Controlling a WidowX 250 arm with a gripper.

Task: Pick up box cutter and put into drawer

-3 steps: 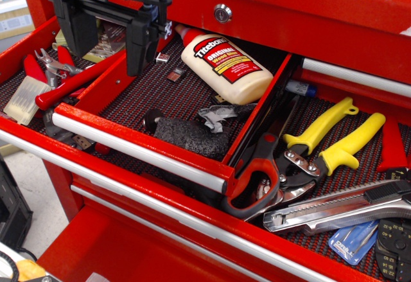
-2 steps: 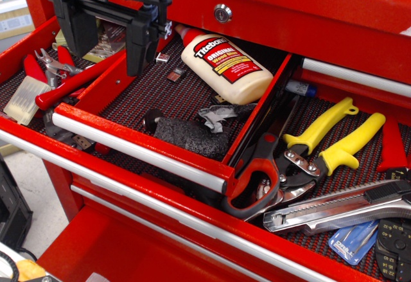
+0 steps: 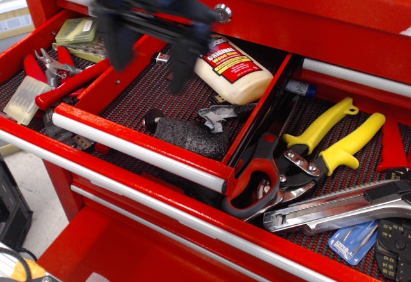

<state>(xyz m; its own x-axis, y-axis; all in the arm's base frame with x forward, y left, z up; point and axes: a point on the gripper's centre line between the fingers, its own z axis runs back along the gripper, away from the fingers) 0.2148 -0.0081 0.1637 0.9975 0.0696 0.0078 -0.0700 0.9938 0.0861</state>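
The box cutter, a slim silver knife with a black slider, lies at the lower right in the wide lower drawer, in front of the snips and pliers. The narrow red drawer with a silver pull bar stands open in the middle, lined with dark mesh. My gripper is black and motion-blurred, hanging open and empty over the back left of that drawer, far left of the box cutter. Its two fingers point down, apart.
A wood glue bottle, a dark stone-like block and crumpled foil lie in the narrow drawer. Red-and-black snips and yellow-handled pliers lie beside the cutter. Red-handled tools lie at left.
My gripper has swung to the right, from the drawer's left rear corner to over its back middle, now partly covering the glue bottle's neck. Nothing else has moved.
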